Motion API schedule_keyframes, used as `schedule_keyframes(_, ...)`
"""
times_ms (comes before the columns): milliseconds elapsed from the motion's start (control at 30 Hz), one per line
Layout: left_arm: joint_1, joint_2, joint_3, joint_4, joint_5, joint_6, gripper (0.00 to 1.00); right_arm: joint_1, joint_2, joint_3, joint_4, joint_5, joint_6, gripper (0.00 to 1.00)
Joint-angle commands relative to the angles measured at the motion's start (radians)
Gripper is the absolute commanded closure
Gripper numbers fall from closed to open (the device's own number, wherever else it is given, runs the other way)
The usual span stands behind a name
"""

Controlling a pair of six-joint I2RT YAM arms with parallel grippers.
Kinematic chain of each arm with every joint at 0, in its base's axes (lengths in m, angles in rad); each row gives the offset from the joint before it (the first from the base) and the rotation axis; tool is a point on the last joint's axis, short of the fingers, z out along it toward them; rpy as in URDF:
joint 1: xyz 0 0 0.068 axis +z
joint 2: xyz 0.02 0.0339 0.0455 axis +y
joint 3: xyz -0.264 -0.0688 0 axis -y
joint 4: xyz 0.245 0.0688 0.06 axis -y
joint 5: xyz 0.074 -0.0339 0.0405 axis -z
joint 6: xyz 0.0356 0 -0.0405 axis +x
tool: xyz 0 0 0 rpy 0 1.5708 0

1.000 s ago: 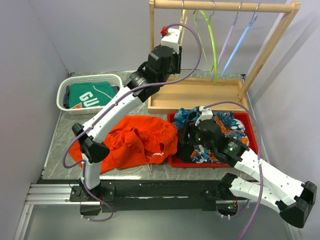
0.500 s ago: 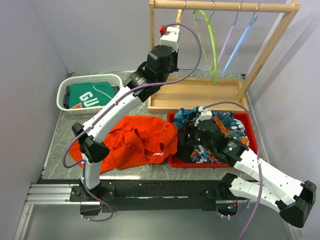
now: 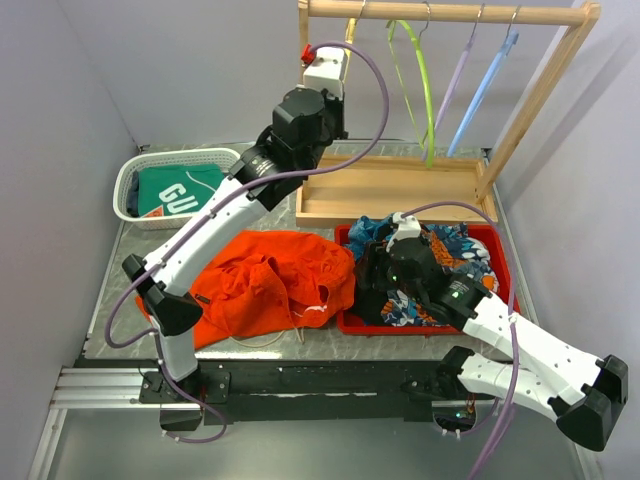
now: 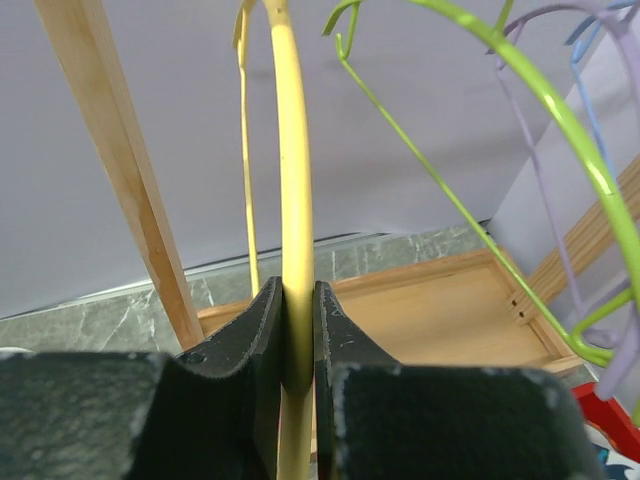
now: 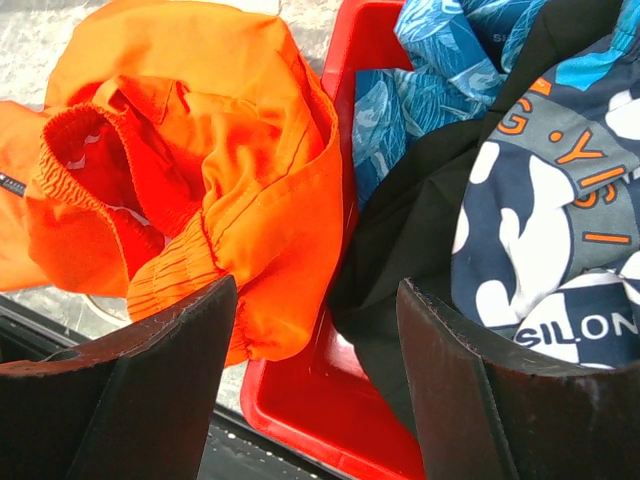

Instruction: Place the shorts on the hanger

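The orange shorts [image 3: 270,280] lie crumpled on the table left of the red tray [image 3: 350,322], one edge draped over the tray's left rim; they also show in the right wrist view [image 5: 210,170]. The yellow hanger [image 4: 294,200] hangs from the wooden rail [image 3: 450,12]; only its top [image 3: 351,28] shows in the top view. My left gripper [image 4: 293,300] is raised at the rack and shut on the hanger's yellow arm. My right gripper [image 5: 318,310] is open and empty, hovering over the tray's left edge beside the shorts.
A lime green hanger [image 3: 425,90], a lilac hanger [image 3: 456,80] and a blue hanger [image 3: 482,85] hang on the same rail. Blue-patterned garments [image 3: 450,250] fill the red tray. A white basket [image 3: 130,180] with a green shirt stands back left. The rack's wooden base [image 3: 390,190] lies behind the tray.
My left gripper has risen and shifted left with the yellow hanger held in it. The right arm has barely moved.
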Motion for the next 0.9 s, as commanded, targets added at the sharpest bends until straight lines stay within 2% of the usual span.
schedule_keyframes(0, 0.000, -0.073, 0.012, 0.106, 0.020, -0.005, 0.99, -0.004, 0.005, 0.041, 0.022, 0.034, -0.016, 0.27)
schedule_keyframes(267, 0.000, -0.160, -0.146, 0.227, 0.017, -0.010, 0.99, -0.004, 0.000, 0.033, 0.029, 0.048, -0.016, 0.27)
schedule_keyframes(500, 0.002, -0.188, -0.218, 0.371, 0.022, -0.014, 0.99, -0.004, -0.015, 0.033, 0.011, 0.069, -0.013, 0.27)
schedule_keyframes(867, 0.002, -0.261, -0.314, 0.413, 0.033, -0.034, 0.99, -0.004, -0.035, 0.036, -0.009, 0.082, -0.011, 0.27)
